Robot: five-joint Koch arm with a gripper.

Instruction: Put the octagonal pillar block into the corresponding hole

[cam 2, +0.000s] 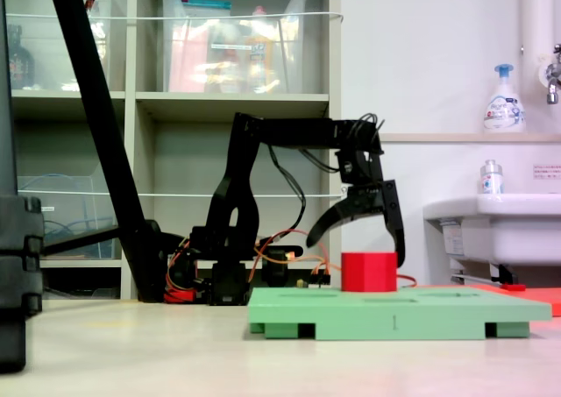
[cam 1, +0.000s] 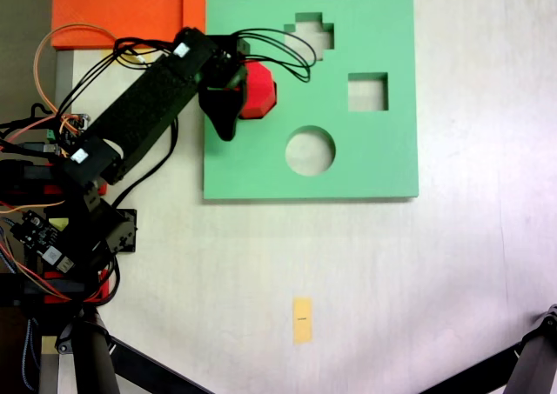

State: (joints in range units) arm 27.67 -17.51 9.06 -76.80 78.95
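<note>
The bright red octagonal pillar block (cam 2: pixel 369 272) stands upright on the green board (cam 2: pixel 399 313), straddled by the released hand (cam 2: pixel 358 239).

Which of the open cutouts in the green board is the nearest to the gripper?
The cross-shaped cutout, near the board's top edge in a fixed view. The round cutout and square cutout lie farther from the gripper.

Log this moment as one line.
gripper: open, jaws astride block | block: sticking up from board, not flush | hole: hidden
</note>
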